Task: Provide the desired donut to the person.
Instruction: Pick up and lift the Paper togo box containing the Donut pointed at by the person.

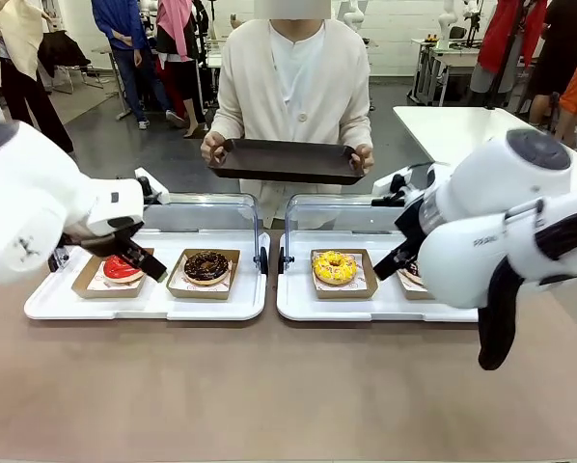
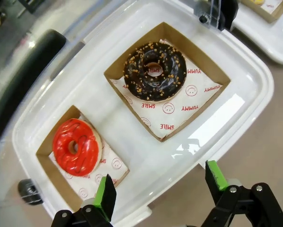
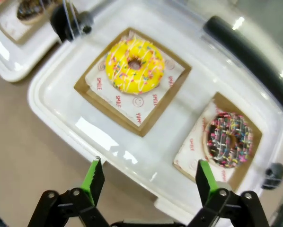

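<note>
You are at the choosing step: nothing is picked up yet. Your left jaws hang spread and empty over the near rim of the left white plastic tray (image 2: 248,90), where a red-glazed donut (image 2: 76,146) and a chocolate donut with chopped nuts (image 2: 154,71) each sit in a brown card box. Your right jaws, also spread and empty, hover over the right white tray (image 3: 47,99), which holds a yellow sprinkled donut (image 3: 134,65) and a chocolate donut with coloured sprinkles (image 3: 229,139). The person in the cream cardigan (image 1: 293,87) stands across the worktop (image 1: 269,386) holding out a dark flat serving tray (image 1: 287,159) in both hands, pointing at nothing, so the wanted donut cannot be told. Next, likely wait for a cue, then lower onto that box's edge.
</note>
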Robot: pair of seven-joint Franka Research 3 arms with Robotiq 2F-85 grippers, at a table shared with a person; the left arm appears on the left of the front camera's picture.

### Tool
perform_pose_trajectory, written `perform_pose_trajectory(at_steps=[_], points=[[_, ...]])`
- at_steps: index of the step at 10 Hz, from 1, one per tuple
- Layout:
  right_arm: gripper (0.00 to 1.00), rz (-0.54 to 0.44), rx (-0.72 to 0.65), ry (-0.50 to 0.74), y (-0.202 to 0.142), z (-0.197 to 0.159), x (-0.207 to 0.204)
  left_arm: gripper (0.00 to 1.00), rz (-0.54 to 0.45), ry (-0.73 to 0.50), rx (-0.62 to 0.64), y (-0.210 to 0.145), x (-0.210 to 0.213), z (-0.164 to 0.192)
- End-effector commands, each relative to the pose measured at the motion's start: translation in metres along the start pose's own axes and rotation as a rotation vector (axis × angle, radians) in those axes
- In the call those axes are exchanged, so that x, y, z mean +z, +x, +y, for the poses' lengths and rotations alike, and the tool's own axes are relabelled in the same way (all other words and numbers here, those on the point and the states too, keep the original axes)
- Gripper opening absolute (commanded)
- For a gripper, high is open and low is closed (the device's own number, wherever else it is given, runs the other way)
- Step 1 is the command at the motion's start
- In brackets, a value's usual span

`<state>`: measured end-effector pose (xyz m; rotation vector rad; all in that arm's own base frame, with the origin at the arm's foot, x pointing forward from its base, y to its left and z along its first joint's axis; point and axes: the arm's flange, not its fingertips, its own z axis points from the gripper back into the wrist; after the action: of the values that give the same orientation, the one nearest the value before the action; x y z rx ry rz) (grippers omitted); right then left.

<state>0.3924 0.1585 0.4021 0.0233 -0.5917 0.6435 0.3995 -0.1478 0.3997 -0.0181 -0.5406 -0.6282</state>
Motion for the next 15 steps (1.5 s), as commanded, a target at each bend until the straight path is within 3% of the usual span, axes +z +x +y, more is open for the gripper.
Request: perform_pose_trajectory(at_steps=[1,4,6,7,8,13,14,15], points=[[1.00,0.036,-0.021,0.028,0.002,-0.014,0.079,1.00,0.011,-0.067,-0.040,0.016,0.079,0.010],[1.00,0.058,0.031,0.049,-0.001,-0.003,0.168,1.00,0.013,-0.075,-0.080,0.032,0.150,0.013],[1.00,0.025,0.033,0.025,-0.010,0.003,0.201,1.00,-0.032,-0.039,-0.072,0.026,0.175,0.009],[1.00,-0.006,0.040,0.010,-0.015,0.007,0.205,1.00,-0.073,-0.017,-0.082,0.023,0.182,0.009],[1.00,0.036,0.008,0.019,-0.006,0.001,0.202,1.00,-0.015,-0.047,-0.068,0.032,0.179,0.009],[1.00,0.036,0.010,0.016,-0.007,0.002,0.207,1.00,-0.018,-0.043,-0.069,0.031,0.179,0.008],[1.00,0.005,0.046,0.236,-0.011,-0.027,0.207,1.00,-0.044,-0.218,-0.165,0.028,0.178,0.035],[1.00,-0.083,0.129,0.459,-0.019,-0.063,0.210,1.00,-0.092,-0.306,-0.216,0.026,0.175,0.060]])
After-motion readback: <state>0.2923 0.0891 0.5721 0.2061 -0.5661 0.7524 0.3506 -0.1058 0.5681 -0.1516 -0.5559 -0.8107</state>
